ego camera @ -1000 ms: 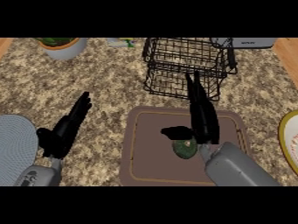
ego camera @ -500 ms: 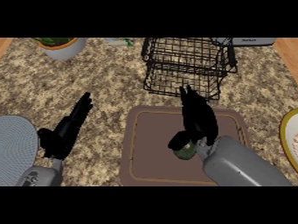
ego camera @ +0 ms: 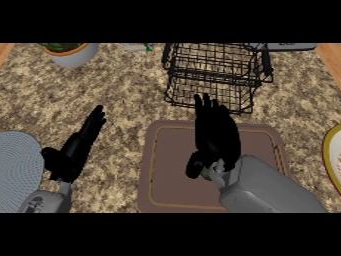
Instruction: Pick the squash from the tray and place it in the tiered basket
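The squash, visible on the tray (ego camera: 165,165) a moment ago, is now hidden under the right hand (ego camera: 216,137), whose straight fingers point toward the tiered basket (ego camera: 217,75). Left hand (ego camera: 73,150) rests open between the blue placemat and the tray.

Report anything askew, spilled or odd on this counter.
Nothing spilled or tipped. The basket stands upright behind the tray. One oddity: no squash shows on the tray; the right hand covers its middle. The left hand rests open.
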